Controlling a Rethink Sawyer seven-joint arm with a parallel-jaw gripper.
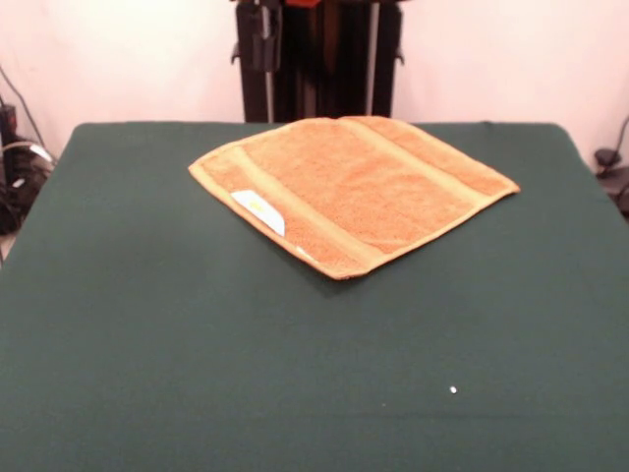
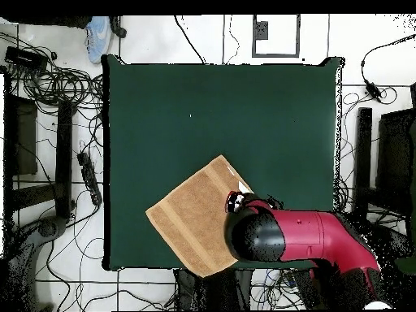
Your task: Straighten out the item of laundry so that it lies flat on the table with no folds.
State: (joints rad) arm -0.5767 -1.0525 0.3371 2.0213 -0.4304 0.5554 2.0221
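Orange towel (image 1: 354,189): lay spread flat on the table (image 1: 197,374).
Arm (image 2: 313,240): overlapped the towel's corner.
Gripper: state could not be told.

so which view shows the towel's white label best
The front view: the label lies in plain sight on the towel, at its left edge. Overhead, the arm covers part of the towel and no label shows.

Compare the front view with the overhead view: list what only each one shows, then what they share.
Only the front view shows the towel's white label and a tiny white speck on the cloth. Only the overhead view shows the red arm reaching over the towel's corner, a shoe at the top edge, and floor cables. Both show the towel lying spread out on the green table.
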